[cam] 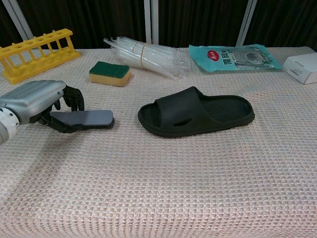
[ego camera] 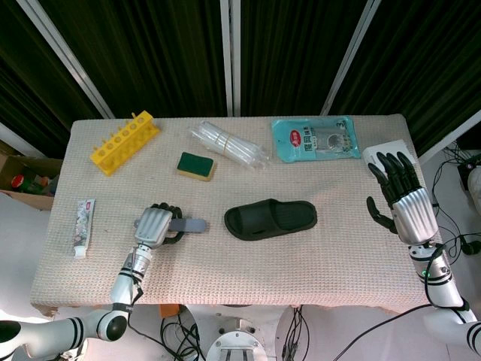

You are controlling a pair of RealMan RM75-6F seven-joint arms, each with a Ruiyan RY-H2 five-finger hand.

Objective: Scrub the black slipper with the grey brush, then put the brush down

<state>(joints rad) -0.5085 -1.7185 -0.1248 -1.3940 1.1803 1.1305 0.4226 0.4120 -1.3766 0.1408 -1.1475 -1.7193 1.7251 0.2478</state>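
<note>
Black slipper (ego camera: 270, 218) lies at frame centre on the counter (ego camera: 248, 271), toe end pointing left. Grey brush (cam: 84, 118) sits left of it, apart from it, bristles down. Left robot hand (cam: 34, 101) grips the brush handle, fingers curled round it. Right robot hand (ego camera: 406, 199) at right edge, fingers spread, holding nothing.

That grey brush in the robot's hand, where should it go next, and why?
Probably rightward, toward the black slipper. The left hand already holds the grey brush, bristles down, but bare cloth separates it from the slipper's toe, so no scrubbing can begin yet.
</note>
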